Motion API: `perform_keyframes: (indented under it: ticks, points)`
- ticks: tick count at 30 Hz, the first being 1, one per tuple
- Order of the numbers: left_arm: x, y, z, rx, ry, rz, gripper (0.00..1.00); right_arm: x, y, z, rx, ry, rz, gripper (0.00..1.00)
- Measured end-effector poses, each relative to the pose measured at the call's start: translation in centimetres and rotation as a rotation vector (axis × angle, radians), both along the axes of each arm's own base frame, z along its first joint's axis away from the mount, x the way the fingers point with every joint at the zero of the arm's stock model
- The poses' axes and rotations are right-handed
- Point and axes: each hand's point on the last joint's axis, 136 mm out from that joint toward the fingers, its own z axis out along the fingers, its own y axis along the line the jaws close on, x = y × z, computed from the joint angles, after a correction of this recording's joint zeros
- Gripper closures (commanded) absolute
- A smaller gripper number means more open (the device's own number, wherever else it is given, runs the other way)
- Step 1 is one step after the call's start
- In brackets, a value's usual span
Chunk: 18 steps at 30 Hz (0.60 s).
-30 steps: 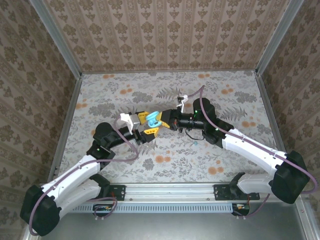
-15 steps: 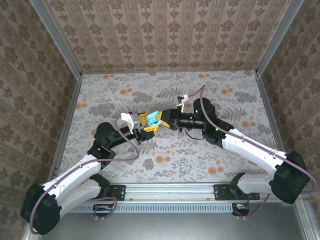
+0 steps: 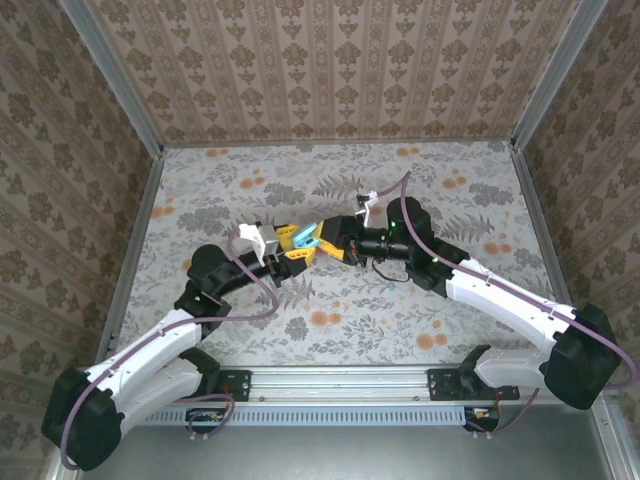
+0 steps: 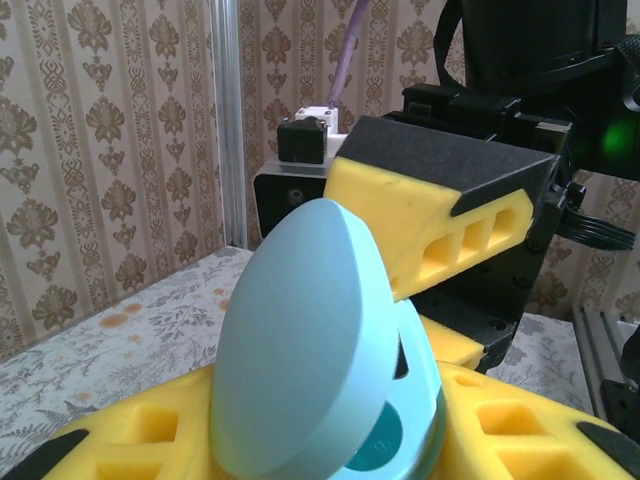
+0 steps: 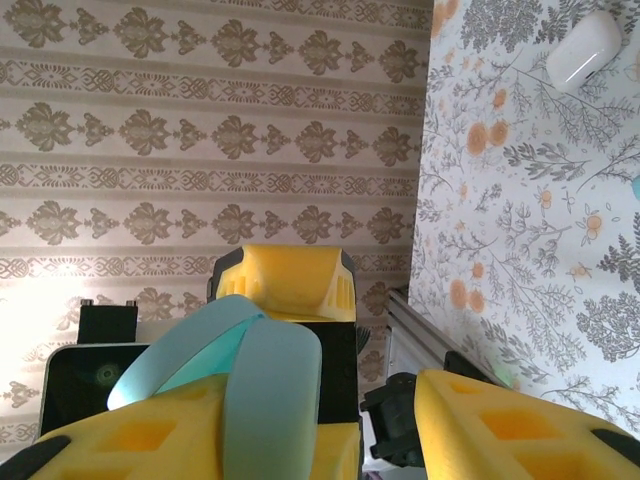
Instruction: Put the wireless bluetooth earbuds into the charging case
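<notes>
Your working space is a floral-printed counter [image 3: 450,200]. Damask-papered walls [image 3: 330,60] box it in at the far end and on both sides, and a ribbed metal rail [image 3: 340,410] runs along the near edge. Both arms meet near the middle, well apart from every wall, so you have open counter all round them.

From above, you see the left gripper [image 3: 297,247] and right gripper [image 3: 328,237] nose to nose, with the smooth light-blue oval clamshell charging case [image 3: 309,239] between them. A tiny teal earbud [image 3: 388,283] lies on the counter close beside the right forearm.

The left wrist view gives you the detail. The charging case [image 4: 320,340] has its domed matte lid hinged open. A darker teal round shape sits in the base, and you cannot tell whether it is an earbud or a well. The left gripper's slotted yellow fingers [image 4: 120,462] flank the base and grasp it.

The right wrist view adds that the right gripper is released. Its fingers stand apart, with the charging case [image 5: 240,370] against one and the other clear. That view also shows a pale, glossy, pebble-shaped charging case lying on the counter.
</notes>
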Motion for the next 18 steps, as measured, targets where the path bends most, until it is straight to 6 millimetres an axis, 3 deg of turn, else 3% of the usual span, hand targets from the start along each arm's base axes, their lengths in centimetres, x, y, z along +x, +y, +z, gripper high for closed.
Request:
perform_keyframes:
  ticks: [10, 18]
  points:
    - [-0.2, 0.0, -0.6, 0.015, 0.052, -0.029, 0.63, -0.2, 0.0, -0.2, -0.011, -0.007, 0.008, 0.51]
    - [0.4, -0.7, -1.6, 0.077, 0.122, -0.057, 0.58, 0.2, -0.1, 0.0, -0.004, -0.016, 0.001, 0.74]
